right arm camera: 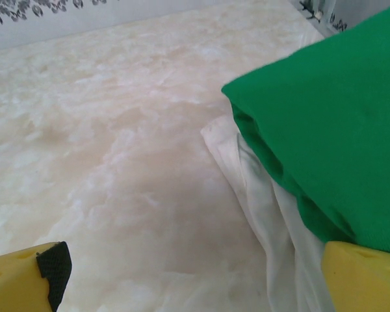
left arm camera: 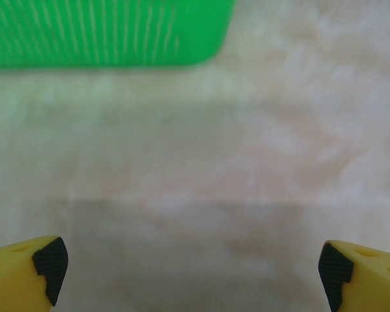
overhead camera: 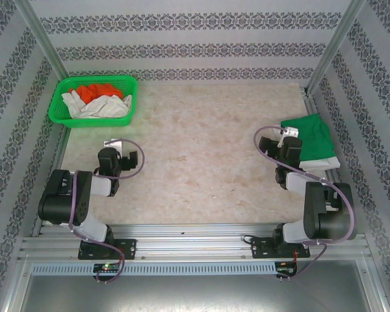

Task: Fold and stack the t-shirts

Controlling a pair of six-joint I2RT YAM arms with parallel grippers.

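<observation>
Green t-shirt (right arm camera: 331, 110), neat fold, atop off-white t-shirt (right arm camera: 260, 201); left gripper (left arm camera: 192, 268), right gripper (right arm camera: 195, 273) wide, empty.

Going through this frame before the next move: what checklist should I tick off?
1. Left jaws open and empty, above the table near the basket: ok.
2. Right jaws open and empty, at the edge of the stack: ok.
3. Dark green t-shirt folded, lying on an off-white t-shirt: ok.
4. All shirts out of the basket: not ok; the orange t-shirt and off-white cloth lie inside.
5. Number of off-white shirts in the basket: cannot tell.
</observation>
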